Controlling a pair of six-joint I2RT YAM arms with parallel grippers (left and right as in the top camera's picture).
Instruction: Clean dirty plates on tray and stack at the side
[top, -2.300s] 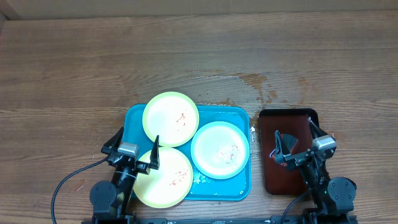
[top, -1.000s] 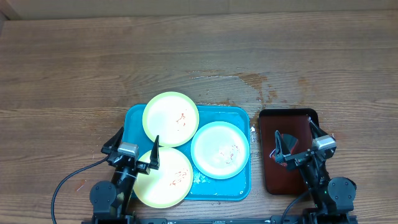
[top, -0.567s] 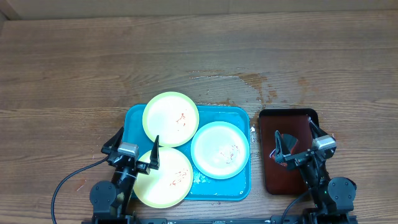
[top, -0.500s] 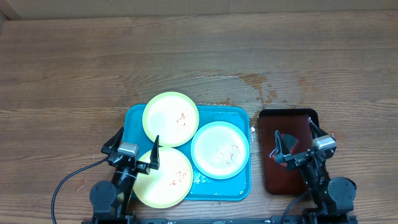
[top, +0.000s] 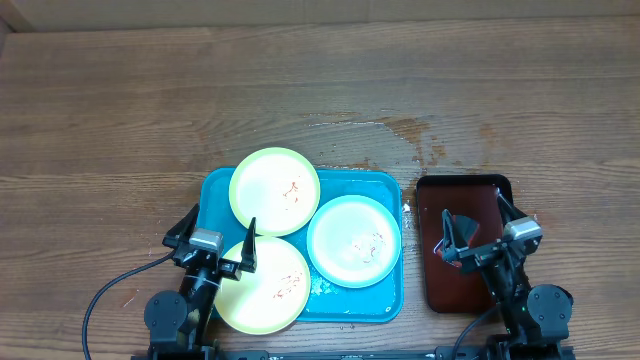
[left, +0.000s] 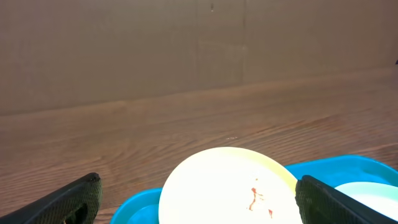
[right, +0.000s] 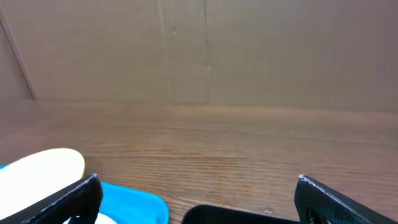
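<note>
Site: we take this for a robotics lab bench | Basis: we see left arm and right arm fixed at the near edge of a wood-grain table | Backdrop: plain cardboard wall along the far side, closing off the room behind.

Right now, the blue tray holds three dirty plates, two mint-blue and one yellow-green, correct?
Not quite: the colours are swapped. In the overhead view the blue tray holds three dirty plates: a far yellow-green plate, a near yellow-green plate and one mint-blue plate.
</note>
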